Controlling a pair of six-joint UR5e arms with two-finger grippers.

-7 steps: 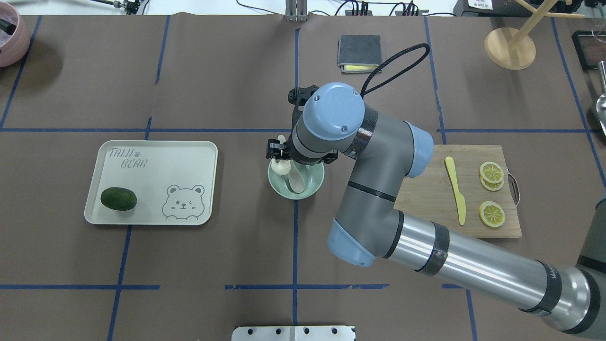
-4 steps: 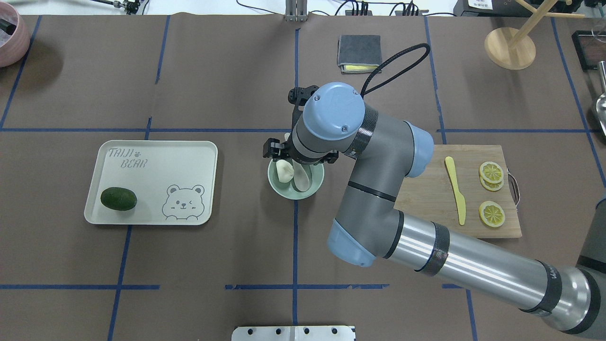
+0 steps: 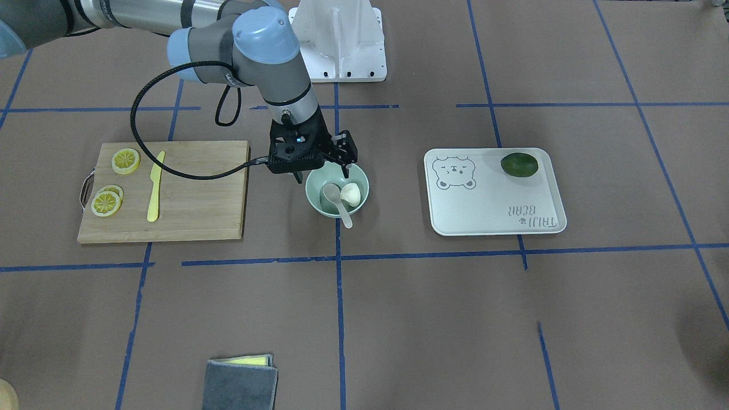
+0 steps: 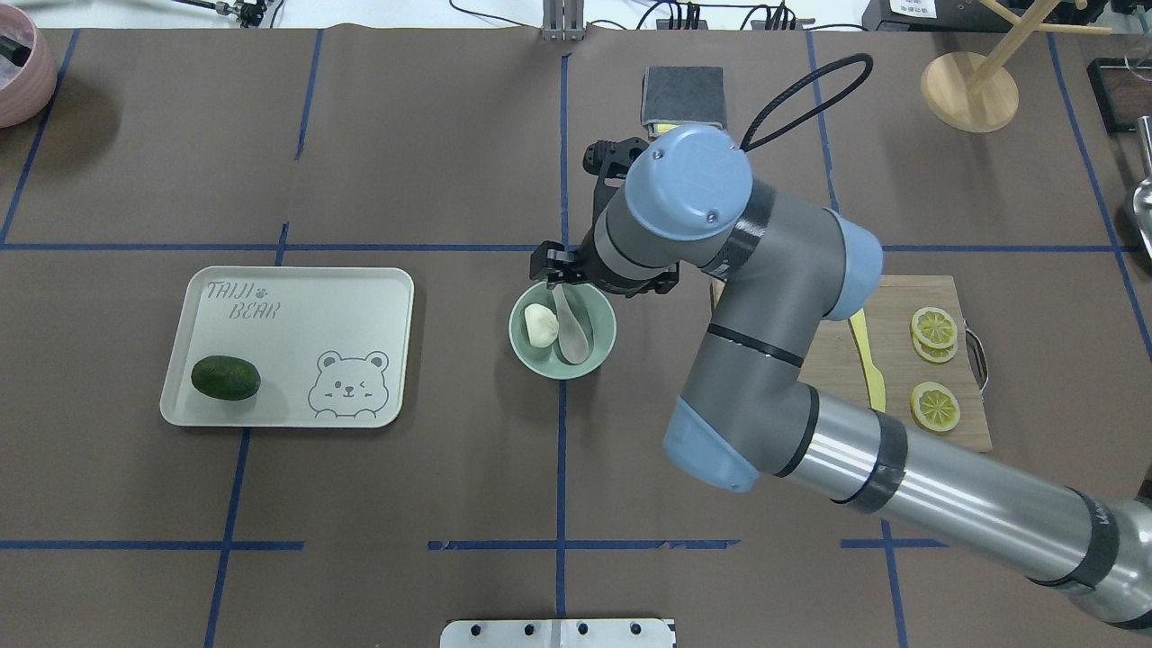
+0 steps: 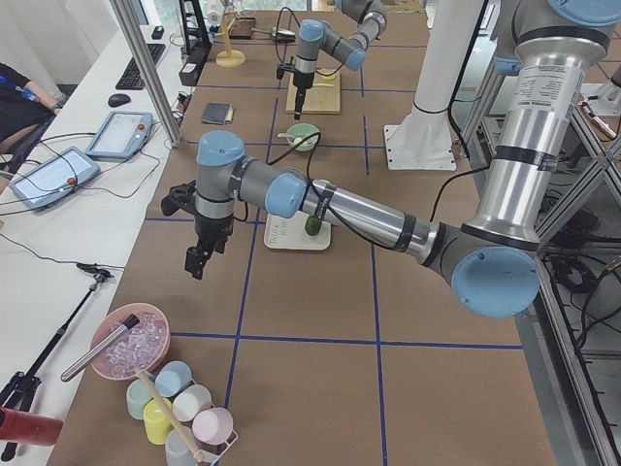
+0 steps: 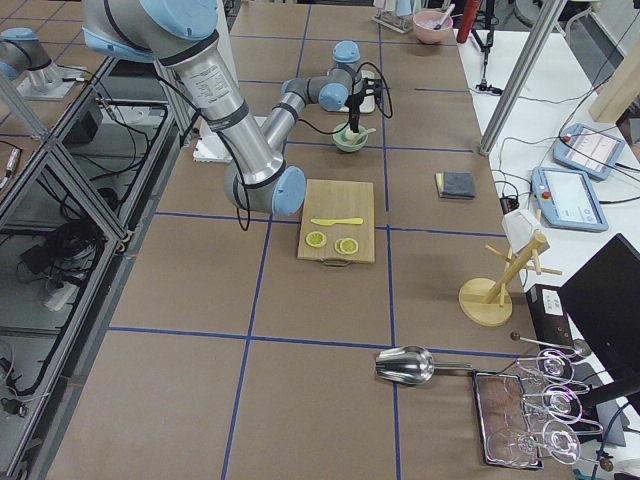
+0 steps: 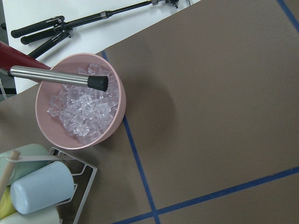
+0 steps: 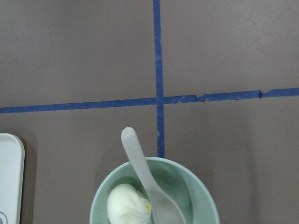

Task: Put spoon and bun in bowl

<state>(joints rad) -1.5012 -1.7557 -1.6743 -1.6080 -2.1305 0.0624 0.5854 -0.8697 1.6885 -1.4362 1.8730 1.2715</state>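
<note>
The pale mint-green bowl (image 4: 605, 347) stands at the table's middle. The white bun (image 4: 540, 326) lies in its left half and the grey-white spoon (image 4: 573, 329) lies beside it, handle sticking over the far rim. They show too in the front view: bowl (image 3: 311, 197), bun (image 3: 351, 194), spoon (image 3: 334, 197). The right wrist view looks down on the bowl (image 8: 205, 196), bun (image 8: 128, 205) and spoon (image 8: 140, 168). My right gripper (image 3: 322, 172) is open and empty, just above the bowl's rim. My left gripper (image 5: 197, 262) hangs far off over bare table; it is open and empty.
A white bear-print tray (image 4: 297, 306) with a dark green fruit (image 4: 225, 378) lies left of the bowl. A cutting board (image 4: 900, 360) with a yellow knife (image 4: 868, 369) and lemon slices (image 4: 934, 327) lies right. A grey cloth (image 4: 684, 94) lies beyond. A pink ice bowl (image 7: 79, 109) sits under my left wrist.
The right gripper let the bun go into the bowl, then the arm rose a little over the bowl. The bun and spoon stay in the bowl.
</note>
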